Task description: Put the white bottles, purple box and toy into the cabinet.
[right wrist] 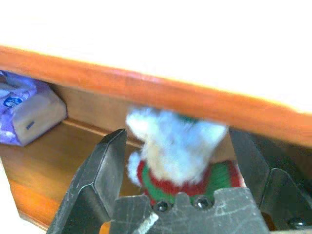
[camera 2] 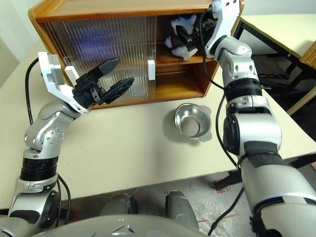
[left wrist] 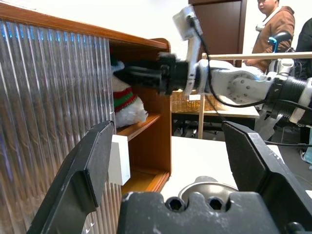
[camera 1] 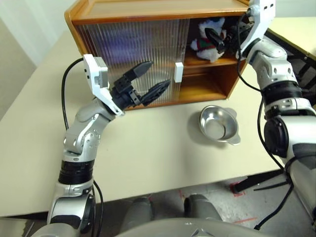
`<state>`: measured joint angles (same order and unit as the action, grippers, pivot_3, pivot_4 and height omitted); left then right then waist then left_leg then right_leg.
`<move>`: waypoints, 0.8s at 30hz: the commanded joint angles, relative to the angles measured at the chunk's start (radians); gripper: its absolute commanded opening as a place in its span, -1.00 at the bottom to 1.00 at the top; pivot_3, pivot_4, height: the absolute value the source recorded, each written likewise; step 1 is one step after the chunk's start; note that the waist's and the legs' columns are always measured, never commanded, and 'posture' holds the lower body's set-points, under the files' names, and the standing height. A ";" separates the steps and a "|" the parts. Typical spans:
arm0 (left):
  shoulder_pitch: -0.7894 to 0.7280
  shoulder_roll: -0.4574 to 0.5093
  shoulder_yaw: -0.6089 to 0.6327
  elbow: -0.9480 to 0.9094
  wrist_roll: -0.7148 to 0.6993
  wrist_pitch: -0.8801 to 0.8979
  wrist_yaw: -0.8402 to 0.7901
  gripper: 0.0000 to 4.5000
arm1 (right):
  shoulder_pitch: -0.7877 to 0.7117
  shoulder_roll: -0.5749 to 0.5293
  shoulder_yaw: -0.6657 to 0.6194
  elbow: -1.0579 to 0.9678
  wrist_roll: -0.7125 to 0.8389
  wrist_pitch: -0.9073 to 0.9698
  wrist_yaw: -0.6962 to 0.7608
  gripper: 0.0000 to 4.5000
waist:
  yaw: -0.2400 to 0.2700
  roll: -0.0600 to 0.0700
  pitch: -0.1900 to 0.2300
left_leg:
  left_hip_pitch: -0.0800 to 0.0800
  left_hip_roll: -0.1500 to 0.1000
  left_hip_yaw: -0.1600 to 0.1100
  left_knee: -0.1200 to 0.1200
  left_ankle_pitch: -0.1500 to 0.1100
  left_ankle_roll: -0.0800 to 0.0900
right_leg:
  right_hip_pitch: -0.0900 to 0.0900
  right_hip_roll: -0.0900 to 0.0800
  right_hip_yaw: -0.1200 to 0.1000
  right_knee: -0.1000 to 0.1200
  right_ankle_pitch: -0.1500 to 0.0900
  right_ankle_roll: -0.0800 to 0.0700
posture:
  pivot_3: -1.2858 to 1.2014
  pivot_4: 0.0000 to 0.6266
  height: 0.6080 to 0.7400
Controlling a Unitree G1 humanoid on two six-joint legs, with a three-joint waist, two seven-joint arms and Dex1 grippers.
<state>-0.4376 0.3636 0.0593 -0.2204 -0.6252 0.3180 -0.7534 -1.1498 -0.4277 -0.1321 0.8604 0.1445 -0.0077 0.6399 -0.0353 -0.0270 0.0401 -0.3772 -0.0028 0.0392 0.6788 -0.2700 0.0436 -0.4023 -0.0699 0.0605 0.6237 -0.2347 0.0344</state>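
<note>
The wooden cabinet stands at the back of the table, its right side open. The fluffy white toy with a red-green scarf sits on the shelf inside. My right gripper reaches into the opening, open, its fingers standing wide on either side of the toy. The purple box lies further along the same shelf. My left gripper hangs open and empty in front of the ribbed sliding door. The white bottles are out of view.
An empty metal bowl sits on the cream table in front of the cabinet's open side. The door's white handle is beside my left gripper. Another table stands to the right. People stand in the background.
</note>
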 commanded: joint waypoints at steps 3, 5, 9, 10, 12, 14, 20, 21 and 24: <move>0.004 -0.006 -0.011 0.001 0.003 0.002 -0.010 1.00 | 0.126 -0.017 -0.010 -0.303 0.052 0.171 -0.009 0.98 | 0.000 0.000 0.000 | -0.001 0.000 0.000 0.000 0.000 0.000 | -0.002 0.000 0.000 0.001 0.000 0.000 | 0.05 -1.00 1.00; -0.002 -0.008 -0.012 0.007 0.003 0.003 -0.015 1.00 | 0.189 -0.026 -0.014 -0.423 0.074 0.252 -0.018 0.98 | 0.000 0.000 0.000 | -0.002 0.000 0.000 0.000 0.002 0.003 | -0.003 0.000 0.000 0.002 0.000 0.000 | 0.05 -1.00 1.00; -0.013 -0.008 -0.014 0.019 0.004 0.003 -0.025 1.00 | 0.278 -0.044 -0.024 -0.575 0.120 0.382 -0.023 0.98 | -0.001 0.000 0.000 | -0.003 0.000 0.001 0.000 0.002 0.003 | -0.004 0.000 0.001 0.002 0.000 0.000 | 0.04 -1.00 1.00; -0.017 -0.009 -0.013 0.022 0.004 0.004 -0.026 1.00 | 0.299 -0.048 -0.028 -0.606 0.133 0.414 -0.023 0.98 | 0.000 0.000 0.000 | -0.004 0.000 0.001 0.000 0.002 0.003 | -0.005 0.000 0.001 0.002 0.000 0.000 | 0.04 -1.00 1.00; -0.022 -0.010 -0.013 0.026 0.005 0.004 -0.028 1.00 | 0.329 -0.053 -0.033 -0.648 0.152 0.461 -0.027 0.98 | 0.000 0.000 0.000 | -0.004 0.000 0.001 0.001 0.002 0.004 | -0.005 0.000 0.001 0.002 0.000 0.000 | 0.04 -1.00 1.00; -0.023 -0.010 -0.012 0.028 0.005 0.004 -0.030 1.00 | 0.354 -0.054 -0.034 -0.678 0.165 0.491 -0.033 0.98 | -0.001 0.000 0.000 | -0.004 0.000 0.001 0.001 0.002 0.004 | -0.005 0.000 0.001 0.001 0.000 0.000 | 0.04 -1.00 1.00; -0.024 -0.008 -0.010 0.029 0.007 0.003 -0.033 1.00 | 0.454 -0.061 -0.037 -0.764 0.193 0.546 -0.041 0.98 | 0.001 0.000 0.000 | -0.004 0.000 0.001 0.001 0.002 0.004 | -0.004 0.001 0.001 0.001 0.000 0.000 | 0.05 -1.00 1.00; -0.022 -0.007 -0.008 0.028 0.007 0.003 -0.033 1.00 | 0.483 -0.064 -0.044 -0.788 0.205 0.560 -0.040 0.98 | 0.001 0.000 0.000 | -0.004 0.000 0.001 0.001 0.002 0.004 | -0.004 0.001 0.001 0.001 0.000 0.000 | 0.05 -1.00 1.00; -0.016 -0.003 -0.004 0.025 0.005 0.004 -0.033 1.00 | 0.576 -0.079 -0.074 -0.883 0.254 0.613 -0.030 0.98 | 0.003 0.000 0.000 | -0.005 0.000 0.001 0.001 0.002 0.004 | -0.004 0.001 0.001 0.000 0.000 0.001 | 0.05 -1.00 1.00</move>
<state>-0.4563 0.3558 0.0581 -0.1982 -0.6250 0.3181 -0.7807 -0.5983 -0.4950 -0.1781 0.0308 0.3660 0.5743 0.6045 -0.0318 -0.0271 0.0400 -0.3826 -0.0031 0.0400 0.6797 -0.2676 0.0479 -0.4069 -0.0690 0.0611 0.6240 -0.2350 0.0352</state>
